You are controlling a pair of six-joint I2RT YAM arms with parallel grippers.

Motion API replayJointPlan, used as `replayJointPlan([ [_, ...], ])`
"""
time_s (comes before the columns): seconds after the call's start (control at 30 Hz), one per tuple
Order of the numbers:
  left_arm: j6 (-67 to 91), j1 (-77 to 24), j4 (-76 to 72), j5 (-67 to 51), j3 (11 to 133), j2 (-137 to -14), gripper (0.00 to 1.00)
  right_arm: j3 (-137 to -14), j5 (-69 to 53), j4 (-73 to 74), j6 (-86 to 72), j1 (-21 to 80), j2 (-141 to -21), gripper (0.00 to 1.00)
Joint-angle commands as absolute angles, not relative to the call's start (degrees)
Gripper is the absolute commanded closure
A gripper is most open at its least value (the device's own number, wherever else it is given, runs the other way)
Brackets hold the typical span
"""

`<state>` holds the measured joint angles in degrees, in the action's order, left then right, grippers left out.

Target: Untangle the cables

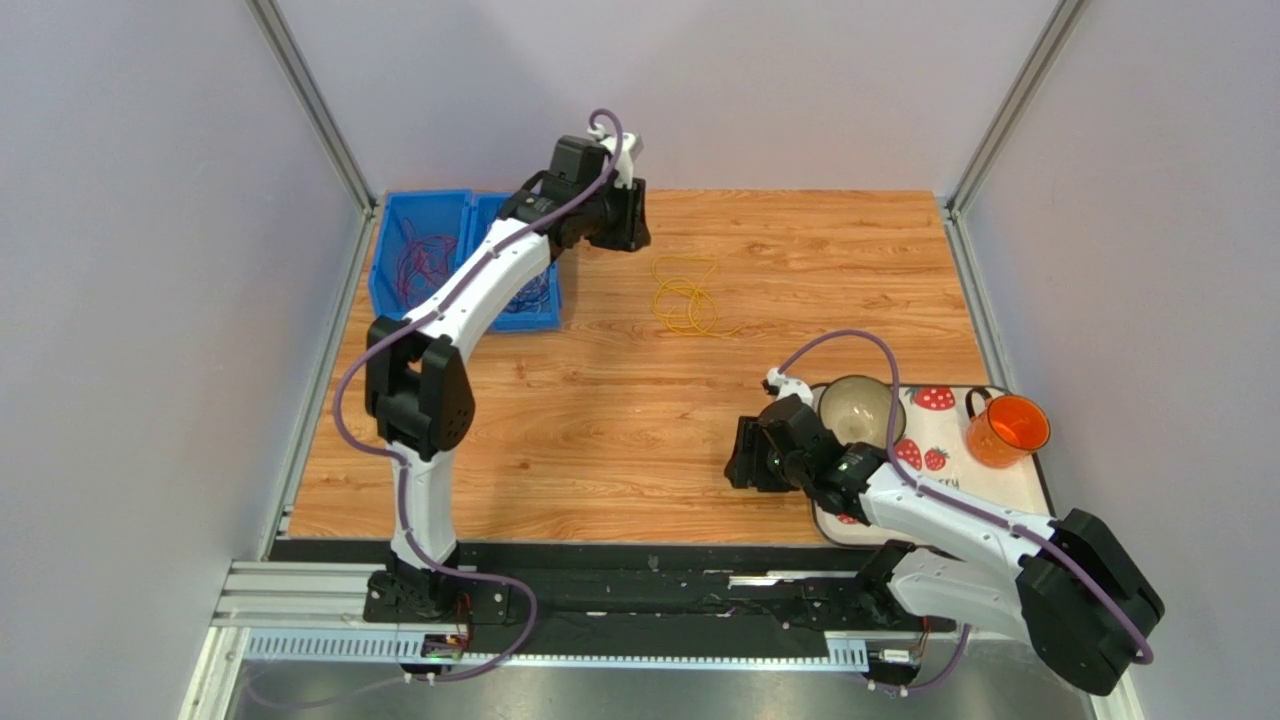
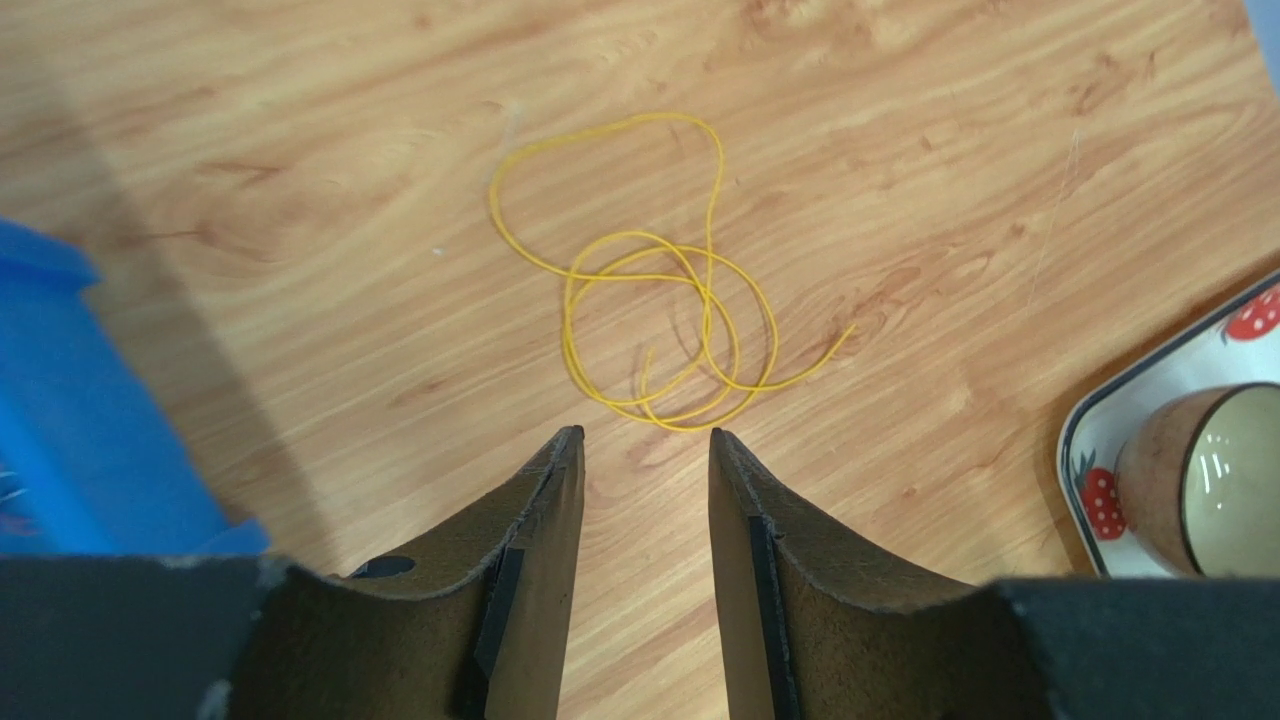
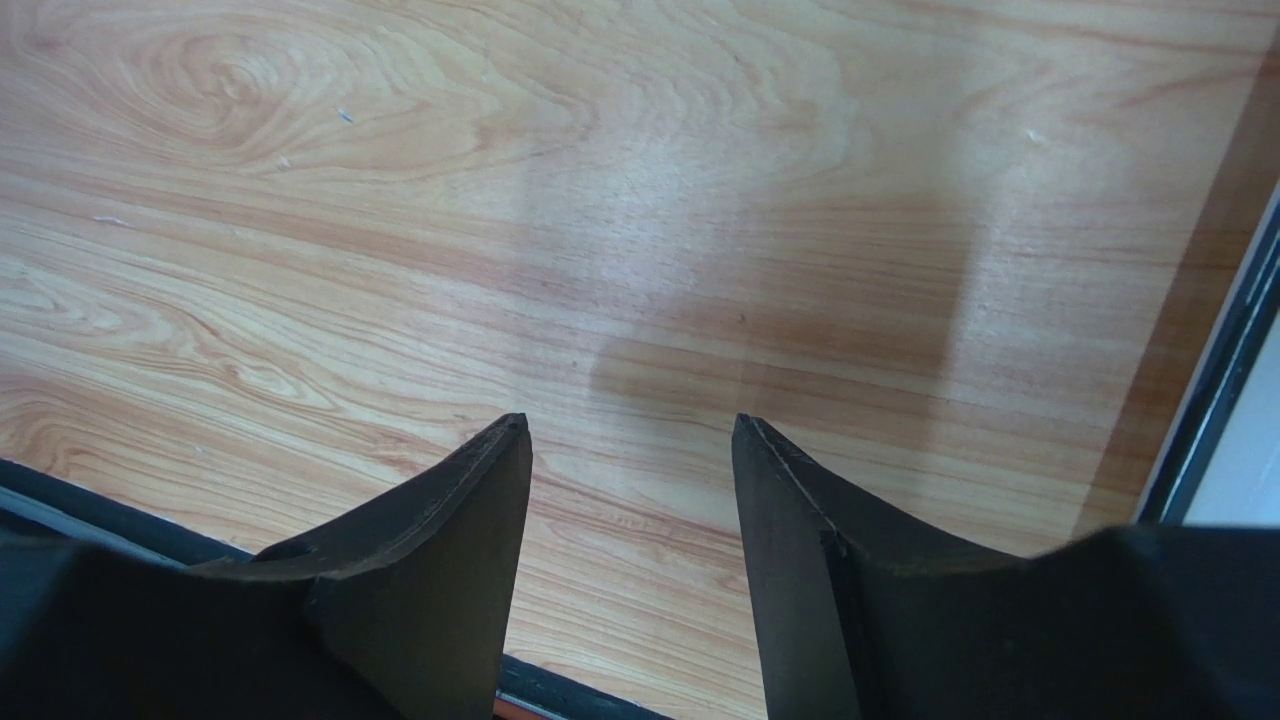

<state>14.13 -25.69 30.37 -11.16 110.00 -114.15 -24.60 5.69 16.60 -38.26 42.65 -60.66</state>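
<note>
A yellow cable point(image 1: 684, 296) point(image 2: 661, 315) lies in loose loops on the wooden table, apart from the others. More cables point(image 1: 422, 260), purple and red, sit tangled in the blue bin point(image 1: 394, 222) at the back left. My left gripper point(image 1: 633, 225) point(image 2: 646, 438) hovers beside the bin, just left of the yellow loops, open with nothing between its fingers. Down near the table's front edge my right gripper point(image 1: 741, 456) point(image 3: 631, 423) is open over bare wood, also holding nothing.
A strawberry-patterned tray point(image 1: 944, 402) point(image 2: 1120, 405) at the front right carries a beige bowl point(image 1: 860, 410) point(image 2: 1210, 480) and an orange cup point(image 1: 1007, 429). A black rail point(image 1: 631, 555) runs along the table's near edge. Grey walls enclose the table.
</note>
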Motion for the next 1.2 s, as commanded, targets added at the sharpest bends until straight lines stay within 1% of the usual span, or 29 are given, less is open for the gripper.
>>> replayJointPlan([
  [0.0,13.4,-27.1,29.0,-15.2,114.2,-119.2,0.56,-23.1,6.5,15.6,-38.7,42.6,-59.9,0.44],
  [0.13,12.3,-28.4,31.5,-18.2,118.6,-124.4,0.56,-22.1,6.2,13.6,-38.9,42.6,-60.8,0.44],
  [0.4,13.6,-30.1,35.4,-18.5,126.4,-133.5,0.55,-22.3,5.5,11.0,-38.6,42.6,-64.7,0.44],
  [0.57,16.1,-30.2,36.7,-19.2,129.5,-137.5,0.54,-21.9,5.5,10.3,-38.5,42.6,-64.5,0.44],
  [0.87,20.6,-30.8,38.5,-21.3,135.3,-143.3,0.47,-21.7,5.2,9.2,-38.2,42.5,-65.4,0.44],
  [1.0,22.5,-31.5,38.1,-22.2,136.4,-144.9,0.39,-21.7,5.1,9.0,-38.1,42.6,-65.8,0.44],
  [1.17,25.6,-31.7,38.1,-22.1,137.5,-146.7,0.39,-21.5,5.0,8.8,-38.1,42.6,-65.4,0.44],
])
